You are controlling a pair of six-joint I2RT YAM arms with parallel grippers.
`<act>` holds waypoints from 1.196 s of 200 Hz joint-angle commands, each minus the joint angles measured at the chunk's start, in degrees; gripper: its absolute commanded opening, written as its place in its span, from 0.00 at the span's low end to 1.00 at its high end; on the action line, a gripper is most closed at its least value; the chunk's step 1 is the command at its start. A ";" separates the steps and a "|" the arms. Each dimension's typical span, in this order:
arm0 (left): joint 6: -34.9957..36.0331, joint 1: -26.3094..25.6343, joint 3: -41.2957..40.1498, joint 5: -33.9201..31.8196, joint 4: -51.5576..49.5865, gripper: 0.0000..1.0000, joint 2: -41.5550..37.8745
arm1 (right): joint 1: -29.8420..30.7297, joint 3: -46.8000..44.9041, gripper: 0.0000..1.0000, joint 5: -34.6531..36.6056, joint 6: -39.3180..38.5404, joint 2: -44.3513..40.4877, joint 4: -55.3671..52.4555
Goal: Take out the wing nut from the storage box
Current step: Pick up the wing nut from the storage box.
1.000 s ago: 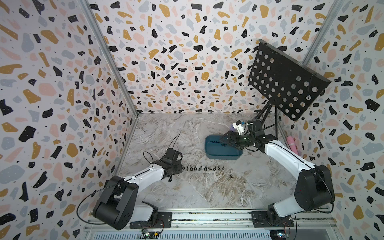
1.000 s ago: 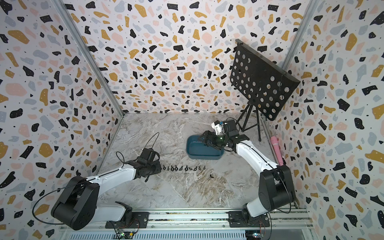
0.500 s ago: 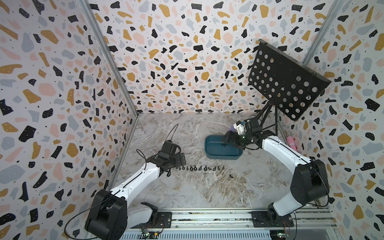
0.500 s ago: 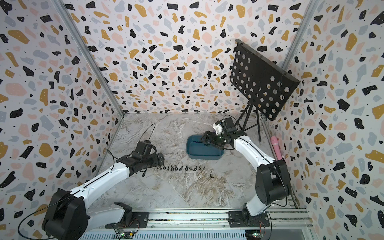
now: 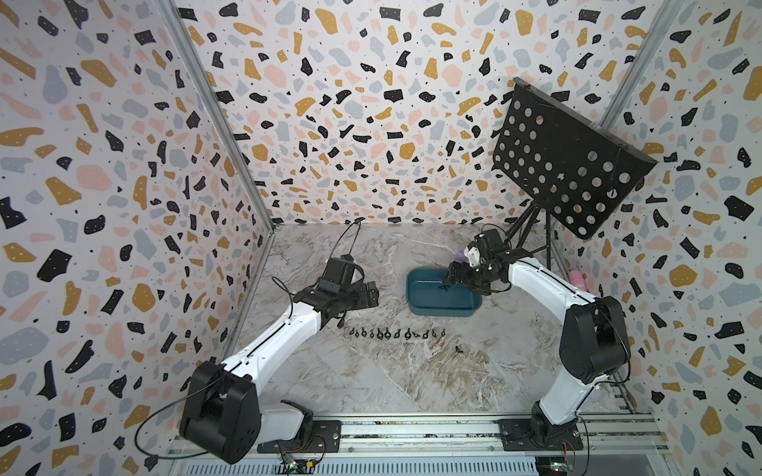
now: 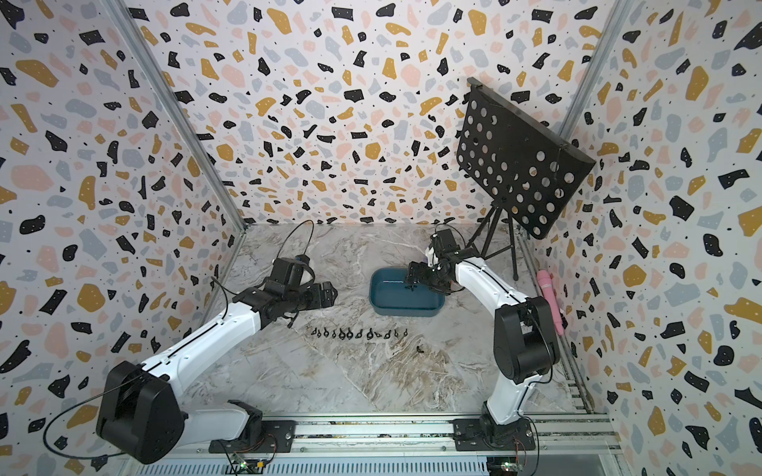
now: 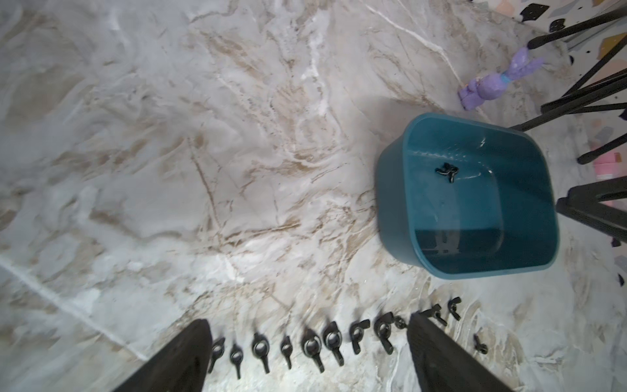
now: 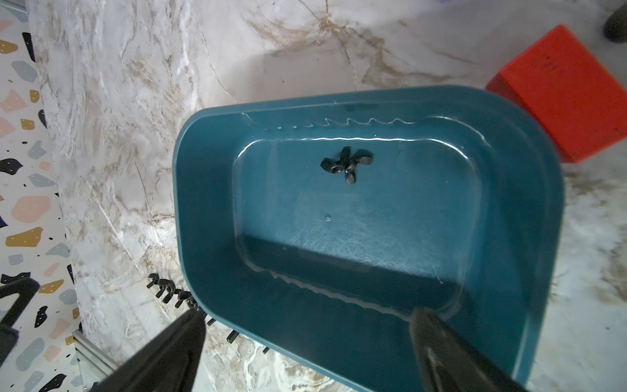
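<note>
- The storage box (image 5: 443,312) sits on the marble table (image 5: 371,383), right of the middle and toward the back. It's easy to spot in both top views (image 6: 406,312).
- The wing nut (image 8: 346,164) is inside the box, flat on the floor close to one long wall. It's a small black clump that could be two nuts touching, but I honestly can't tell. The left wrist view (image 7: 448,171) shows the same clump.
- The right gripper (image 8: 308,314) hangs over the box, pincer spread wide with nothing in it. One finger is above the inside of the box and the other is out past a corner of the wall. From above (image 5: 451,278) it's over the far right part of the box.
- The left gripper (image 7: 307,322) is also wide open and empty. It's up off the table to the left of the box (image 5: 371,293), not touching it.
- A row of wing nuts (image 5: 396,334) is lined up on the table in front of the box, a little left of it. One stray nut (image 5: 458,349) lies apart to the right of the row.
- There's a red block (image 8: 559,91) right next to the box.
- A purple toy (image 7: 492,81) lies behind the box, near the legs of the black music stand (image 5: 569,165).
</note>
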 commanded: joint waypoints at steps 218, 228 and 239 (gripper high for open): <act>4.37 -9.31 15.46 6.45 2.26 1.00 13.22 | 2.15 6.39 0.42 1.84 3.24 9.73 -0.10; 4.67 -9.26 15.28 6.27 2.16 1.00 12.68 | 2.25 6.91 0.41 2.25 4.20 11.04 0.11; 4.64 -9.24 15.12 6.09 1.94 1.00 12.26 | 2.33 7.45 0.41 2.41 5.22 12.40 0.49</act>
